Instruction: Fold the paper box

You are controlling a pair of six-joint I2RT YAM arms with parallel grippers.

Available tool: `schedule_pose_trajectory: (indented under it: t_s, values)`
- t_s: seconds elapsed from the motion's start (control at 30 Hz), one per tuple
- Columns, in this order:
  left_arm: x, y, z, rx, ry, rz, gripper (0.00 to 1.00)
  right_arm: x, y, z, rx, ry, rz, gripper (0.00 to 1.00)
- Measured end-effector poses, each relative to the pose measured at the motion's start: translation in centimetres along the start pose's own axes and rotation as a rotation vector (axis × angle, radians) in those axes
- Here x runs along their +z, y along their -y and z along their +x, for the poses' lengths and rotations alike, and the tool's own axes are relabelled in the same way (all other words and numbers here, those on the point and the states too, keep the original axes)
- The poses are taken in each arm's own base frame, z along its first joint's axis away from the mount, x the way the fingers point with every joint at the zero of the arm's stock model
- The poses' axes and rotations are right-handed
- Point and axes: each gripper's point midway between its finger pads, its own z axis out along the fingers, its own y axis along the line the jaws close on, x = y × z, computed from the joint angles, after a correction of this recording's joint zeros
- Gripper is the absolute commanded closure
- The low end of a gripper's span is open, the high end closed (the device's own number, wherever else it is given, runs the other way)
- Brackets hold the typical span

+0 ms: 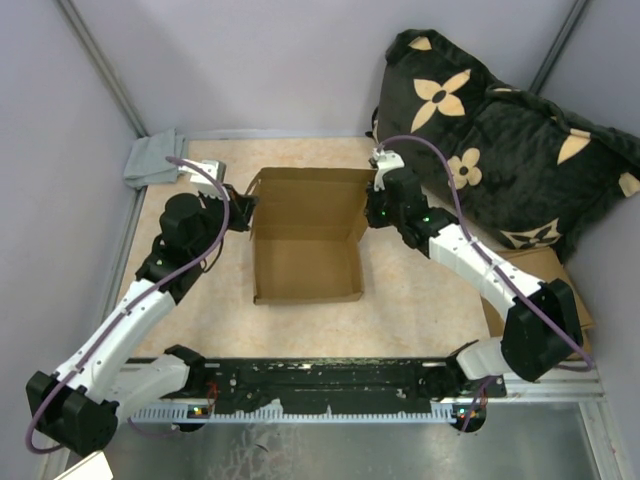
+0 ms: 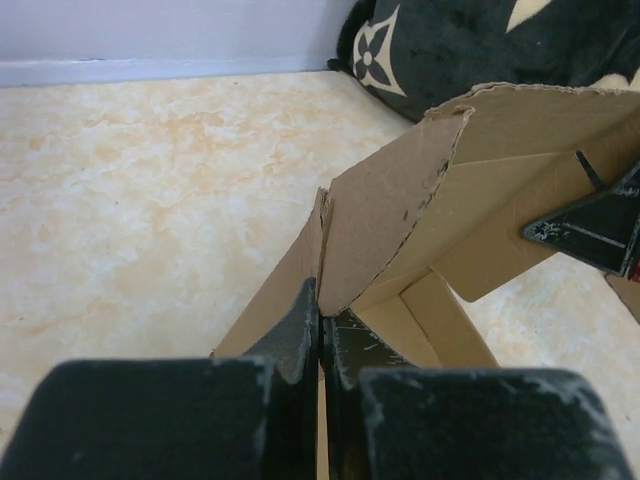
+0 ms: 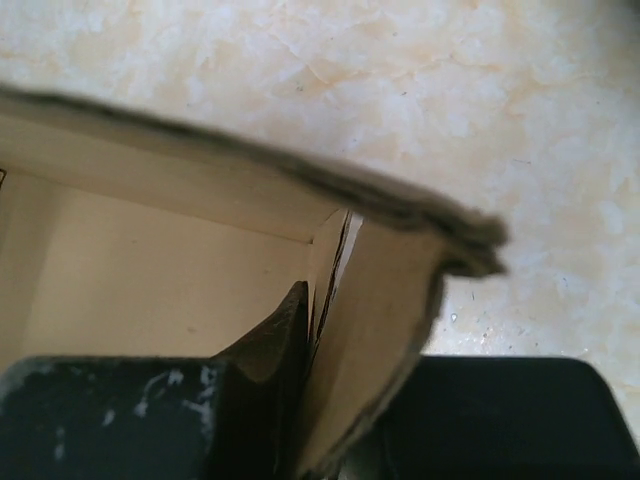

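The paper box (image 1: 305, 235) stands in the middle of the table, brown and unprinted, its side walls raised and its back flap up. My left gripper (image 1: 245, 212) is at the box's far left corner, shut on the upright left wall; the left wrist view shows the gripper (image 2: 322, 318) with both fingers pinching the thin cardboard edge (image 2: 380, 210). My right gripper (image 1: 372, 212) is at the far right corner. In the right wrist view this gripper (image 3: 330, 345) has the layered right wall (image 3: 380, 300) between its jaws; one finger (image 3: 270, 350) presses the inside and the other is hidden behind the cardboard.
A black pillow with tan flowers (image 1: 500, 130) fills the back right corner. Flat brown cardboard pieces (image 1: 545, 268) lie under my right arm. A grey cloth (image 1: 152, 160) sits at the back left. The arms' mounting rail (image 1: 320, 385) runs along the near edge.
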Motion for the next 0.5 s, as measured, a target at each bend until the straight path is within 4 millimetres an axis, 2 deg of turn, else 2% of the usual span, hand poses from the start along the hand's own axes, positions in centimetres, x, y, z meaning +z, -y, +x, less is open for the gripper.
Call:
schedule_pose_trajectory:
  t_s: [0.2,0.5]
  values:
    - [0.3,-0.1,-0.1,-0.053,0.03,-0.01,1.0,-0.1,0.3,-1.2,-0.007,0.067,0.067,0.93]
    - [1.0,0.2,-0.6,-0.125,0.086,0.008,1.0,-2.4,0.5,-2.5,-0.048,0.214,0.126,0.93]
